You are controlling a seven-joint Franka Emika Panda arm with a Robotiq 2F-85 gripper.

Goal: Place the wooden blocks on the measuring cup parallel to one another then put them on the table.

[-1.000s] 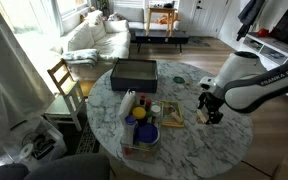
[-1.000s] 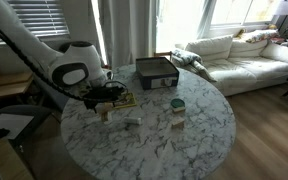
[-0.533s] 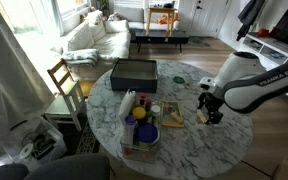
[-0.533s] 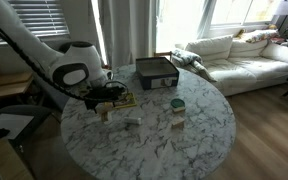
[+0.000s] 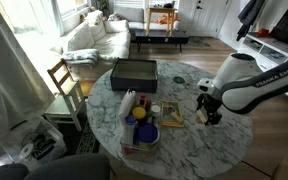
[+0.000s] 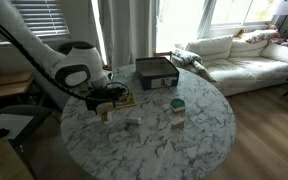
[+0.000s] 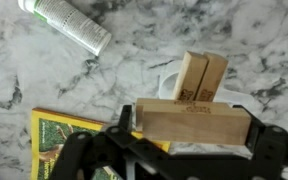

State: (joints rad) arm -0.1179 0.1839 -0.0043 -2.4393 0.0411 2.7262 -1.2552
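In the wrist view my gripper (image 7: 194, 130) is open around a light-tan wooden block (image 7: 194, 122), crosswise between the jaws just above the marble table (image 7: 134, 65). Just beyond it two more wooden blocks (image 7: 202, 77) lie side by side, parallel, on a white measuring cup (image 7: 167, 80). In both exterior views the gripper (image 5: 210, 113) (image 6: 106, 100) hangs low over the table's edge zone; the blocks are small but can be made out there.
A white tube with green print (image 7: 69, 25) lies at top left and a yellow book (image 7: 59, 145) at lower left. On the table stand a black tray (image 5: 134, 72), a green bowl (image 5: 141, 133), a tan board (image 5: 171, 113) and a small cup (image 6: 177, 105). A wooden chair (image 5: 64, 78) stands beside the table.
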